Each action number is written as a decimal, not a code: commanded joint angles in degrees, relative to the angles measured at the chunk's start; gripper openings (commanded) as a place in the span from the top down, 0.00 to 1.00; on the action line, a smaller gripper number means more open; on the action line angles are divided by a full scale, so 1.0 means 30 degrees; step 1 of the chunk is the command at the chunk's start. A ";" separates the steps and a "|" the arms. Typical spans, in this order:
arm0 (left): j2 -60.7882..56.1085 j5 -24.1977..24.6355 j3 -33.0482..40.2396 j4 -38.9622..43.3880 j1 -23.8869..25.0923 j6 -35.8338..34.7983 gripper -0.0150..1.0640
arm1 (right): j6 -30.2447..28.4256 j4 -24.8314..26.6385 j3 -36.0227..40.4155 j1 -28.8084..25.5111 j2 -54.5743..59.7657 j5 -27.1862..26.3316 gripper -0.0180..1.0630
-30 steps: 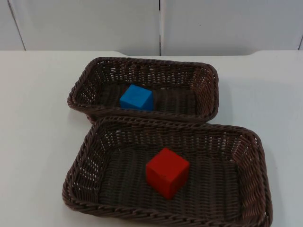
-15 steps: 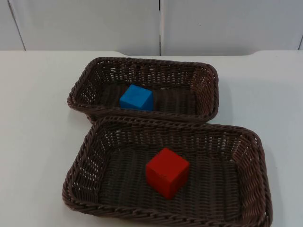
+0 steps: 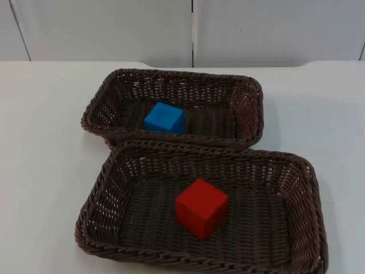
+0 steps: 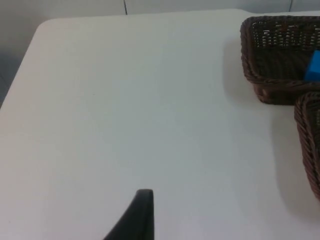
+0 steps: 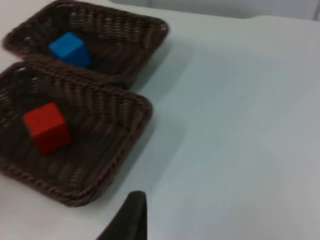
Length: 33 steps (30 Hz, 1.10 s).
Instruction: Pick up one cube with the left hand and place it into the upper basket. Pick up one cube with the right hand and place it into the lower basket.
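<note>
a blue cube [image 3: 164, 117] is seen lying in the dark brown woven upper basket [image 3: 174, 77] nearer the worktop's [image 3: 45, 148] far edge, and a red cube [image 3: 201, 208] in the matching lower basket [image 3: 205, 153] touching it at the near edge. the left gripper [image 4: 136, 220] and the right gripper [image 5: 129, 220] are held over bare worktop beside the baskets; whether their fingers are released or clenched cannot be told.

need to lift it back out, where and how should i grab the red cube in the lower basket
Probably from straight above. The red cube sits mid-floor in the lower basket, whose raised wicker walls block a sideways approach. It lies turned, one corner toward the camera, so rotate the fingers to close on two opposite flat side faces.
</note>
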 commanded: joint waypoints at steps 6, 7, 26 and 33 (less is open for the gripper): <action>-0.0086 0.0090 0.0064 0.0085 0.0056 -0.0084 0.01 | 0.0099 0.0073 0.0146 -0.2866 -0.0052 -0.0160 0.01; -0.0086 0.0090 0.0064 0.0085 0.0056 -0.0084 0.01 | 0.0099 0.0073 0.0146 -0.3115 -0.0052 -0.0160 0.01; -0.0086 0.0090 0.0064 0.0085 0.0056 -0.0084 0.01 | 0.0099 0.0073 0.0146 -0.3769 -0.0052 -0.0160 0.01; -0.0086 0.0090 0.0064 0.0085 0.0056 -0.0084 0.01 | 0.0060 0.0073 0.0146 -0.4779 -0.0052 -0.0160 0.01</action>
